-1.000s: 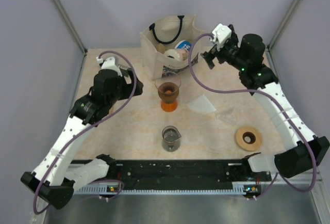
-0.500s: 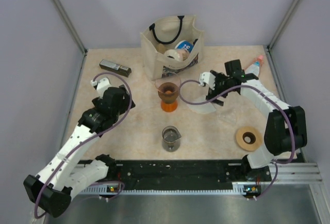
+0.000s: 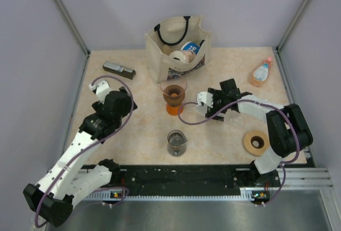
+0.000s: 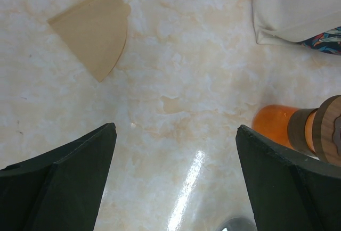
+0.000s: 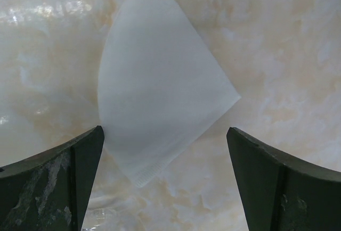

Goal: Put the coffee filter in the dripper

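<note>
Over on the right half of the desk (image 3: 144, 130), the right pincer (image 5: 164, 131) is hanging right above the coffee filter (image 5: 160, 87). Its jaws are spread wide and gripping nothing, with one finger showing on each side of the paper's lower edge in the wrist view. The filter is lying flat on the desk as a folded white fan, and it's hard to say whether the fingers are touching it. From the top camera the arm is mostly hiding the filter, which is sitting a bit to the right of the dripper (image 3: 173, 88) and apart from it. That pinkish see-through cone is standing upright mid-desk on a brown ring over an orange base (image 4: 272, 127), just in front of a cloth tote bag (image 3: 176, 44). The left pincer (image 4: 176, 129) is also gaping open and holding nothing, hovering over bare desk left of the dripper, with a tan fan-shaped paper (image 4: 96, 31) lying beyond its fingers. A glass beaker (image 3: 176, 141) is sitting nearer the arm bases, and a tan ring (image 3: 256, 142) is resting off to the right.
</note>
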